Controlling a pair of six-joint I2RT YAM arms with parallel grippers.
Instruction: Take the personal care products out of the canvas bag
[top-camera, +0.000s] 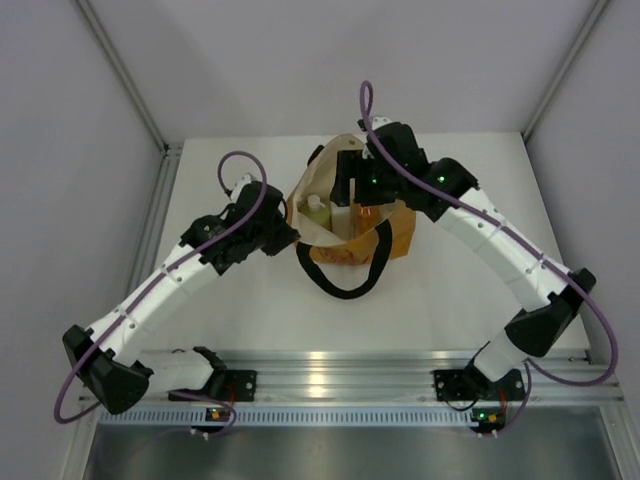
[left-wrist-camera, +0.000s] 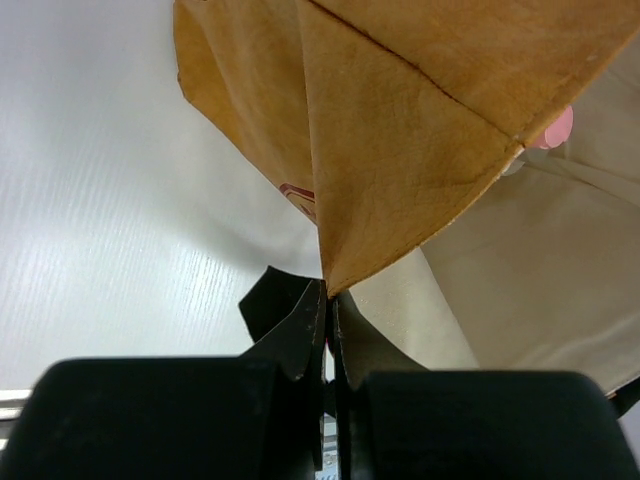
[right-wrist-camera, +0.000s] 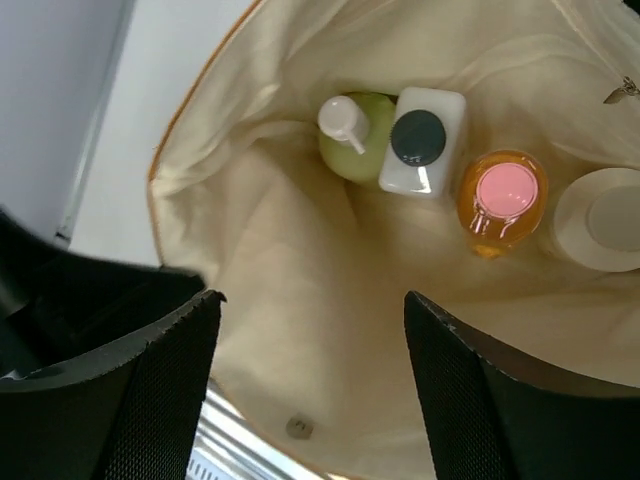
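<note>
The left fingers (left-wrist-camera: 300, 330) pinch the canvas bag (left-wrist-camera: 400, 150) by its edge. The right fingers (right-wrist-camera: 160, 390) hang wide above four personal care products (right-wrist-camera: 420, 140) standing inside. If the pinch slips, the bag could flop shut on them.

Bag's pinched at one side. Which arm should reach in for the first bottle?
Right. The right end effector is open above the mouth of the canvas bag, white bottle and orange bottle visible below. The left end effector is shut on the bag's edge, so it's occupied.
</note>
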